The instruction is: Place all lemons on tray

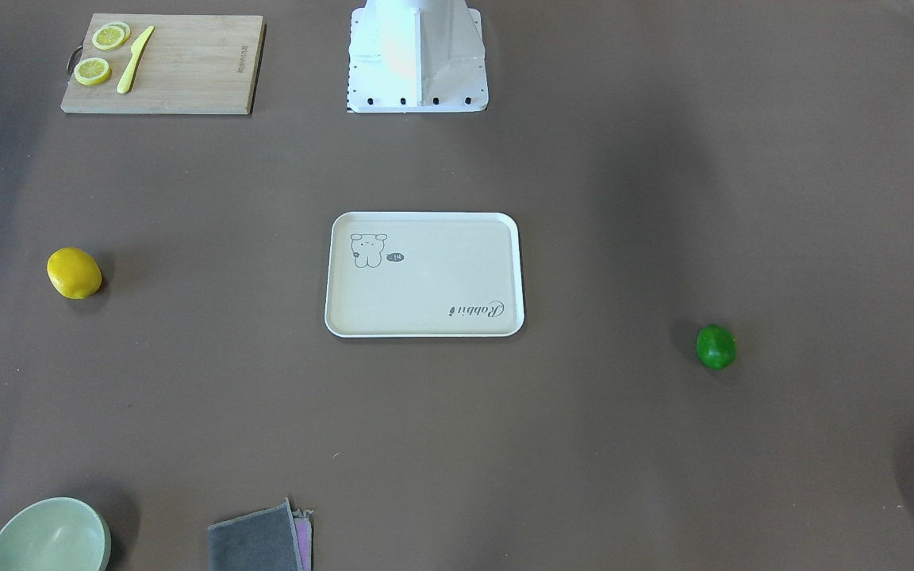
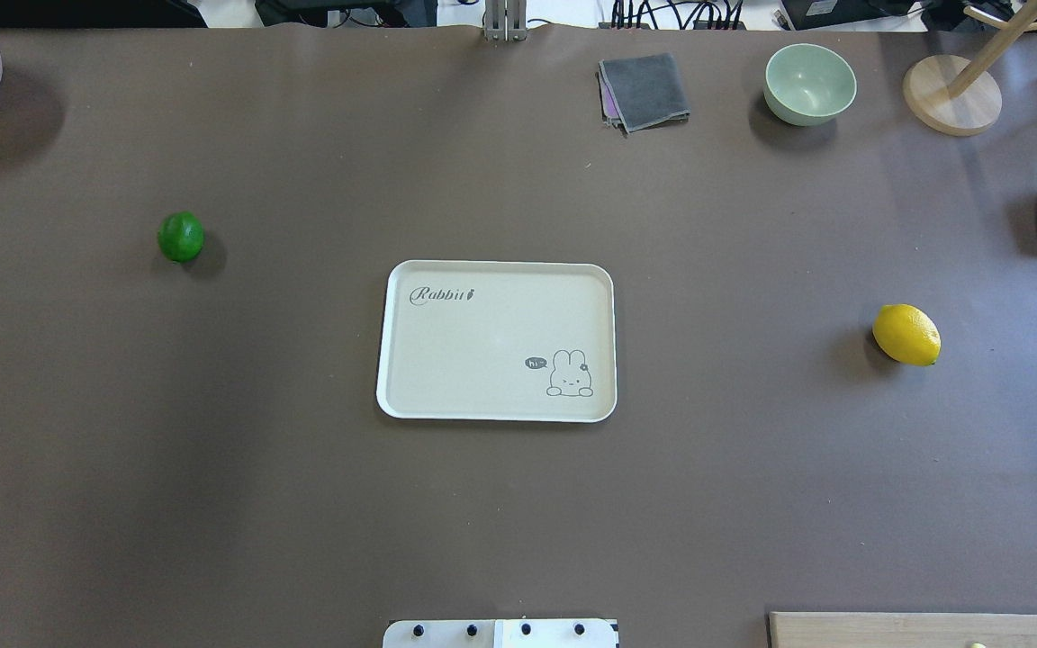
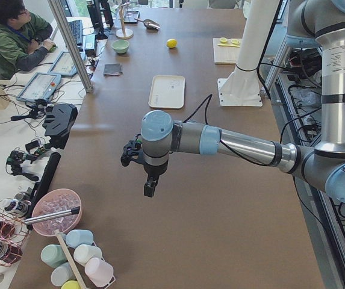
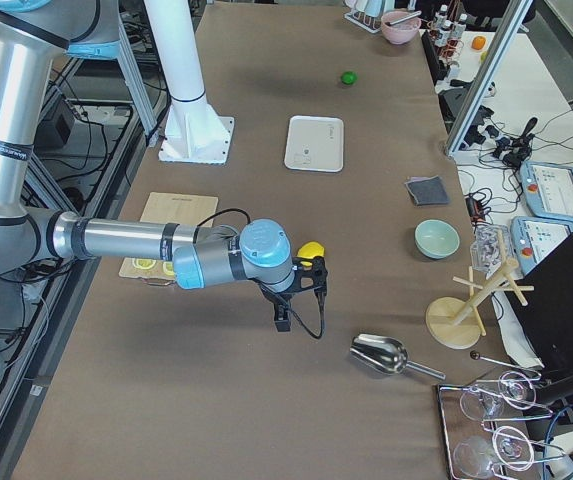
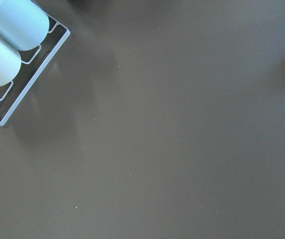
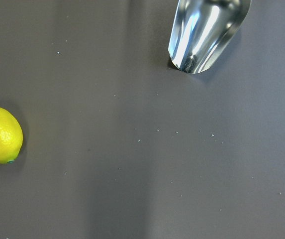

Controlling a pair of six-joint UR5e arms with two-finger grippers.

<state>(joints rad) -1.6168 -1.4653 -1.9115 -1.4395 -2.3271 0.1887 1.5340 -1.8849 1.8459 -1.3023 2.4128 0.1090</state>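
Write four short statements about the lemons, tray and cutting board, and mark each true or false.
1. The tray holds nothing. True.
2. The wooden cutting board carries lemon slices and a yellow knife. True.
3. The yellow lemon lies on that board. False: it lies on the table, to the robot's right of the tray.
4. The green lemon touches the tray. False: it lies well apart, to the robot's left.

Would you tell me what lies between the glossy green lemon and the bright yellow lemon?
Only the flat cream rectangular tray lies between them, as the overhead view shows.
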